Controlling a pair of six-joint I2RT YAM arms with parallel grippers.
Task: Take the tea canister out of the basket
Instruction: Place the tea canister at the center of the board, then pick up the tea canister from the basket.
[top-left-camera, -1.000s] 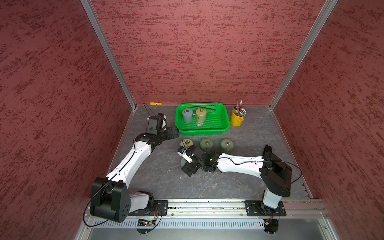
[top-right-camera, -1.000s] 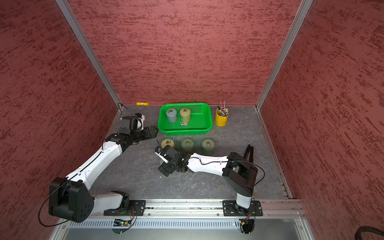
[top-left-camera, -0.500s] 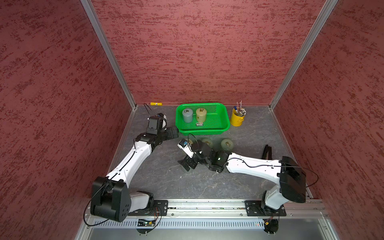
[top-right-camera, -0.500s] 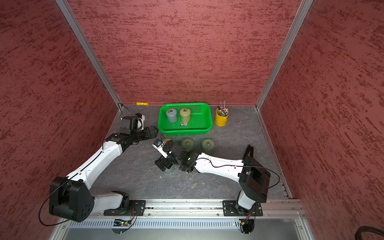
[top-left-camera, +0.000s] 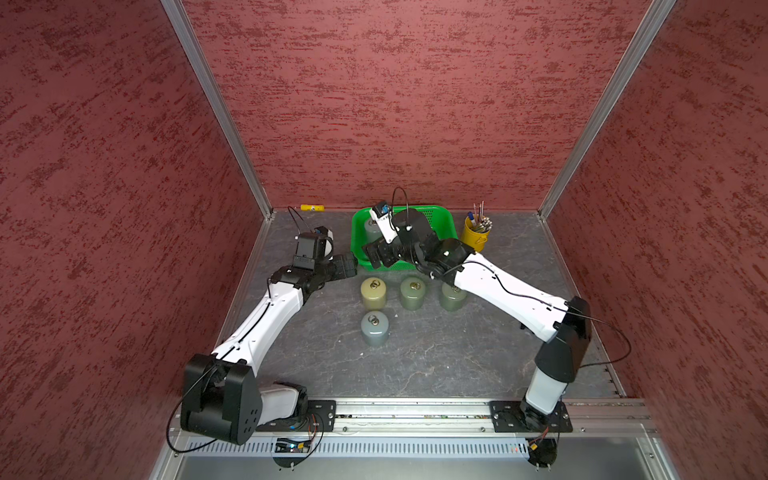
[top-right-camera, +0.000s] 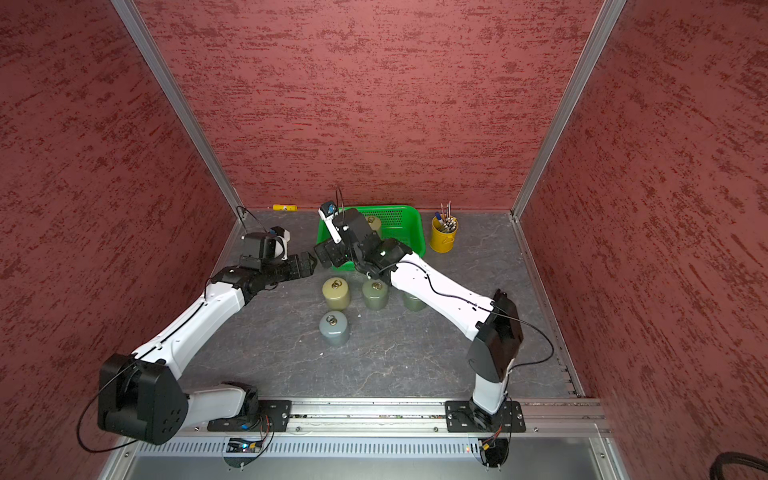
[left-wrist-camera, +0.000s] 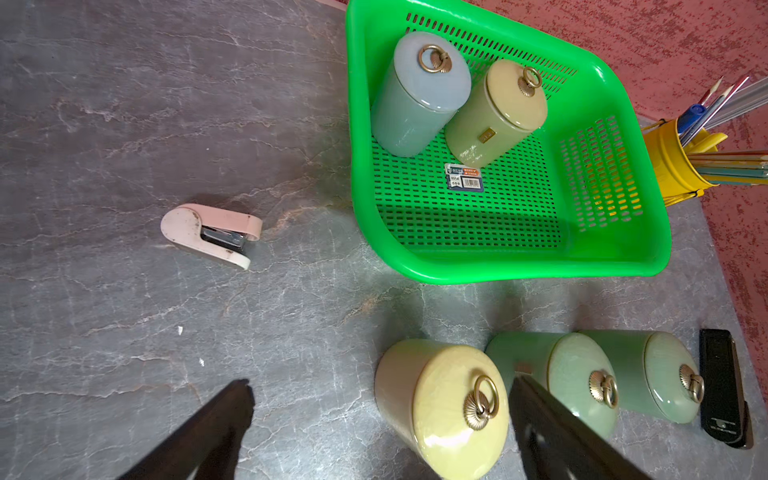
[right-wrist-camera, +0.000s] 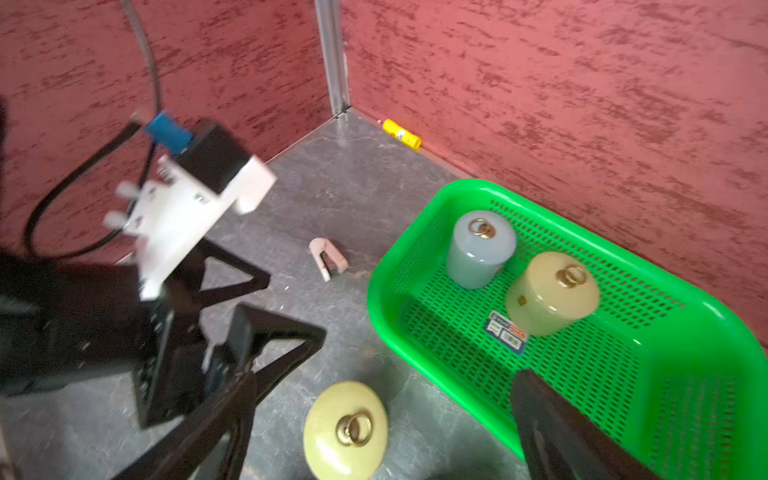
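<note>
Both claws stand wide open & hold nothing: the right claw hangs over the near-left corner of the basket, and the left claw sits just beside the basket's left wall, above the worktop. Two tea canisters stand upright inside the basket, toward its back-left: a grey-blue canister & a yellow-green canister next to it. Nothing here tells you which one to lift. They look to be slightly apart, tho the wrist views are too oblique to be sure. I'd judge them glazed ceramic: rigid, glossy so slippery, weighty for the size, & apt to chip if knocked on the neighbour or the rim. The lid w/ the brass ring is prob. loose, so don't lift by the ring. Take the body round its middle, below the lid seam, w/ fingers on the two free sides. Hidden: in both top views the right arm covers most of the basket, so only slivers of the cans show there. The right wrist view is blurred, & the claw fingers are cut off at the frame edge in both wrist views. One green canister out on the worktop sits partly under that arm.
</note>
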